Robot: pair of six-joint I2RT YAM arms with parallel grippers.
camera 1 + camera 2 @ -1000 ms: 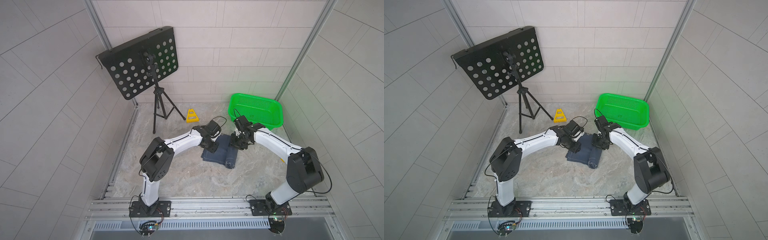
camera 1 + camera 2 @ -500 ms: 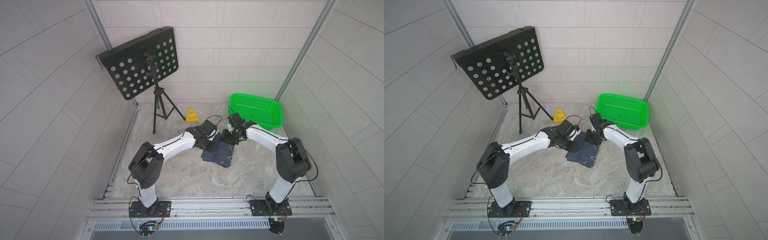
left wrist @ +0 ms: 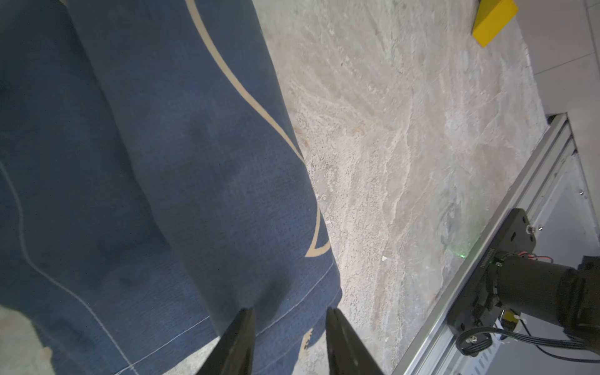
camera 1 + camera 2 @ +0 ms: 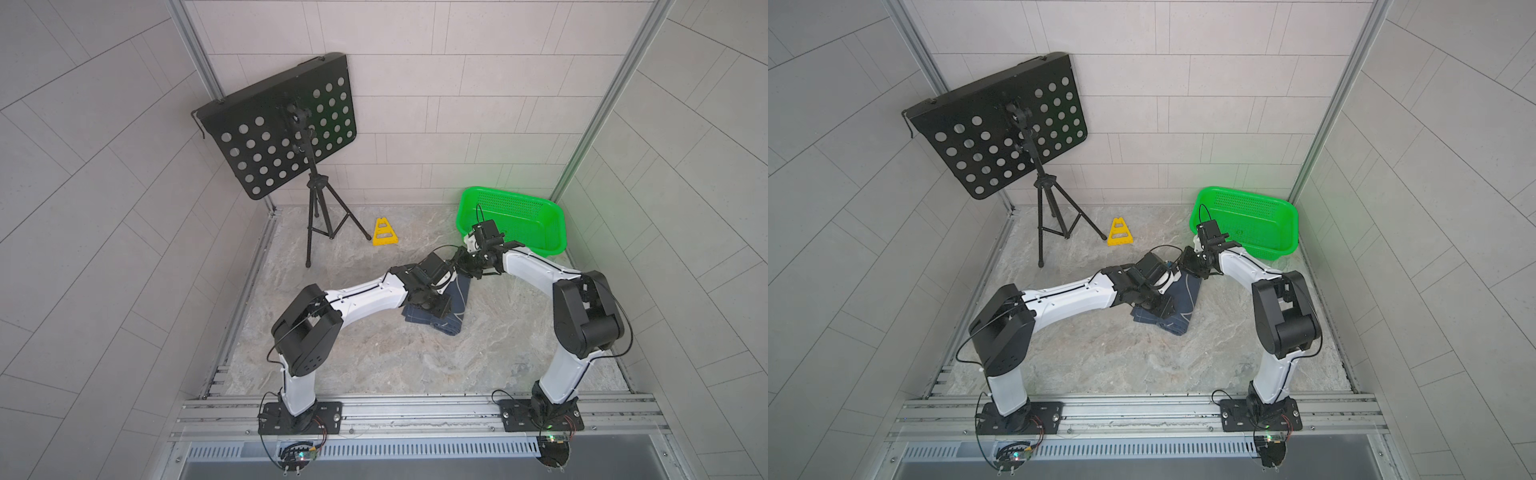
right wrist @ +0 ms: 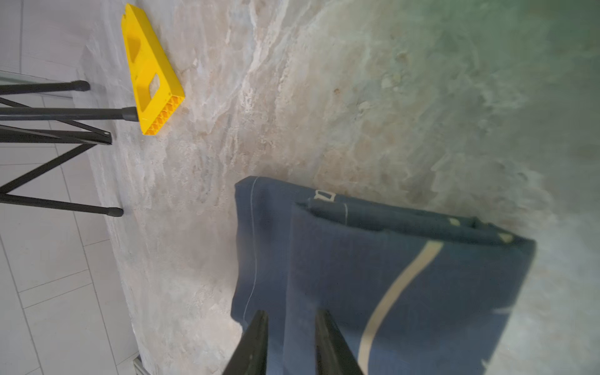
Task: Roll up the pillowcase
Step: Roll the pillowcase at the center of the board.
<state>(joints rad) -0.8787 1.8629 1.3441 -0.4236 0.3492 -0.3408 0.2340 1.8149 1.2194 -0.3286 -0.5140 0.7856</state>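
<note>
Pale tiled walls close in a marble-patterned bench (image 4: pixel 415 365) in both top views. About midway between the two arms lies the pillowcase (image 4: pixel 453 320), a dark blue cloth folded small, partly hidden under the arms. The left end effector (image 4: pixel 436 309) is over its near part. The right end effector (image 4: pixel 467 270) is at its far edge, close beside the left wrist. A green basket (image 4: pixel 519 208) stands in the far right corner, a yellow wedge (image 4: pixel 385 232) lies near the far wall, and a black music stand (image 4: pixel 286 129) stands at the far left. All three are well apart from the cloth.

From the left wrist, the pillowcase (image 3: pixel 162 162) fills most of the frame, lying on the bench with pale curved lines and a light stitched hem. The fingers (image 3: pixel 240 341) stand apart astride that hem near a corner. Cloth shows in the gap, but whether they pinch it I cannot tell.

From the right wrist, the pillowcase (image 5: pixel 389 276) shows as stacked layers, with a thin folded strip along its far edge. The fingers (image 5: pixel 256 341) leave a narrow gap, one on each side of the upper layer's edge. This picture is soft, so I cannot tell whether they hold it. The wedge (image 5: pixel 149 71) and the stand's legs (image 5: pixel 65 113) lie beyond.
</note>
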